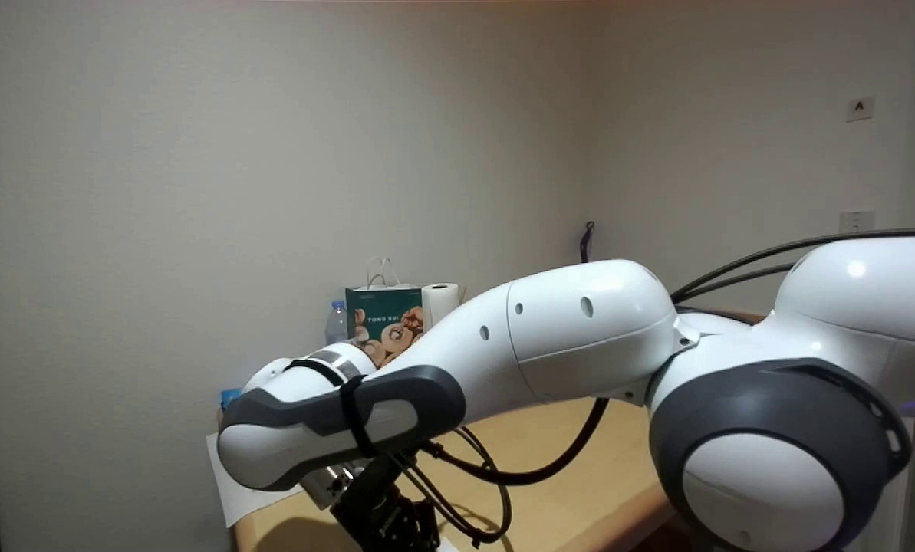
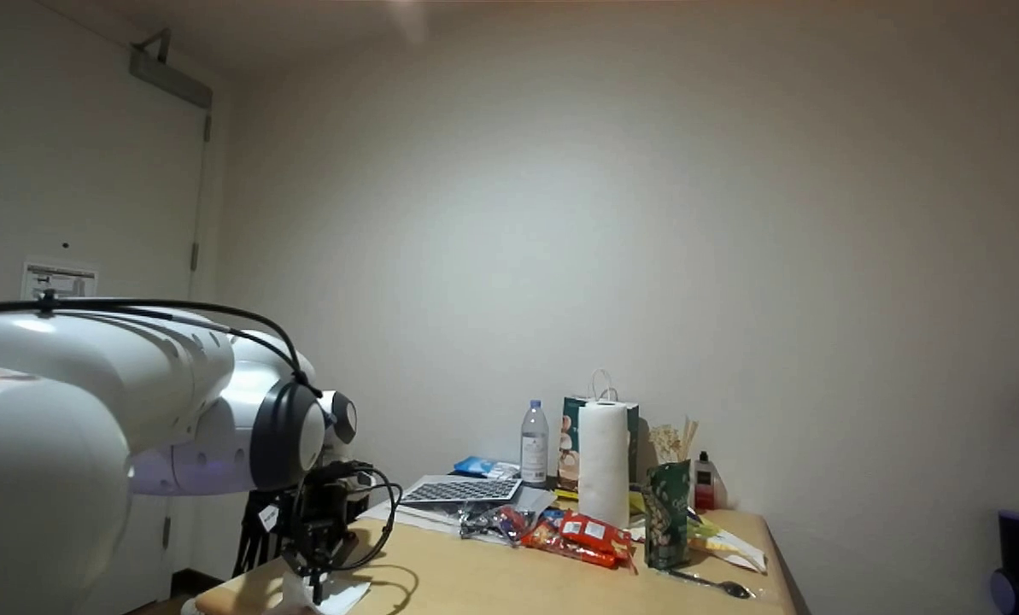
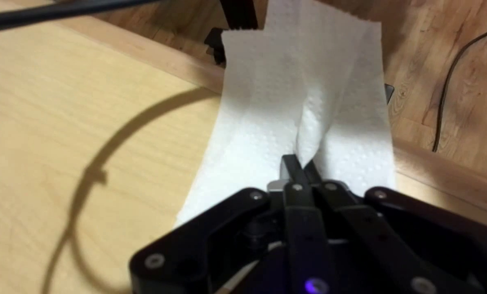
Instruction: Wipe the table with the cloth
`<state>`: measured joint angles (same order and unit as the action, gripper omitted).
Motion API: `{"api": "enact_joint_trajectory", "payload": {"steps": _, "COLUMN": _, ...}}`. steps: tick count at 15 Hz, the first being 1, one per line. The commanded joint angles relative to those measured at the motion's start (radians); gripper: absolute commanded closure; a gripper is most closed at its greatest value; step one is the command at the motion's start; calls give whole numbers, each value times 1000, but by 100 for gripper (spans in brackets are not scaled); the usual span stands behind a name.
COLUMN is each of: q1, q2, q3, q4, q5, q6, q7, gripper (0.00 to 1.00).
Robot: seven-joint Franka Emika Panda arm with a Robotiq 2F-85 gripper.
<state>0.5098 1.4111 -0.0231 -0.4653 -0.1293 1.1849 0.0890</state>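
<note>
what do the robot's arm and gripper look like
The arm is glossy white and rounded, with dark grey joint covers, black straps and dark cables looping outside. The gripper is black, with jointed links and silvery screws.

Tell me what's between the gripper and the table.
The wrist view shows the white cloth there, pinched by the gripper and covering part of the table.
</note>
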Motion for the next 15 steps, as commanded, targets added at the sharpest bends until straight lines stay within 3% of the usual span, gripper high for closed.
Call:
{"api": "enact_joint_trajectory", "payload": {"steps": 1, "q1": 43, "q2": 80, "q3": -4, "q4": 134, "q5": -71, "q6": 15, "q7": -165, "gripper": 100}}
{"api": "enact_joint_trajectory", "payload": {"steps": 2, "q1": 51, "q2": 19, "q3": -12, "q4": 28, "q5": -73, "q6": 81, "q7": -192, "gripper": 100}}
{"api": "enact_joint_trajectory", "payload": {"steps": 4, "q1": 53, "q2": 20, "q3": -20, "q4": 32, "q5": -81, "q6": 93, "q7": -220, "gripper": 100}}
{"api": "enact_joint_trajectory", "payload": {"steps": 7, "q1": 27, "q2": 23, "q3": -55, "q4": 8, "q5": -69, "q6": 2, "q7": -120, "gripper": 100}}
{"api": "enact_joint_trajectory", "payload": {"steps": 8, "q1": -4, "q2": 96, "q3": -52, "q4": 120, "q5": -69, "q6": -62, "q7": -99, "gripper": 100}}
{"api": "enact_joint_trajectory", "payload": {"steps": 9, "q1": -25, "q2": 108, "q3": -54, "q4": 123, "q5": -61, "q6": -87, "q7": -80, "gripper": 100}}
{"api": "enact_joint_trajectory", "payload": {"steps": 10, "q1": -51, "q2": 54, "q3": -45, "q4": 4, "q5": -51, "q6": -60, "q7": -48, "gripper": 100}}
{"api": "enact_joint_trajectory", "payload": {"steps": 12, "q1": -107, "q2": 59, "q3": -36, "q4": -22, "q5": -32, "q6": -70, "q7": 7, "gripper": 100}}
{"api": "enact_joint_trajectory", "payload": {"steps": 13, "q1": -62, "q2": 57, "q3": -44, "q4": 56, "q5": -67, "q6": -107, "q7": -59, "gripper": 100}}
{"api": "enact_joint_trajectory", "payload": {"steps": 15, "q1": -87, "q2": 57, "q3": -42, "q4": 58, "q5": -64, "q6": -111, "q7": -57, "gripper": 99}}
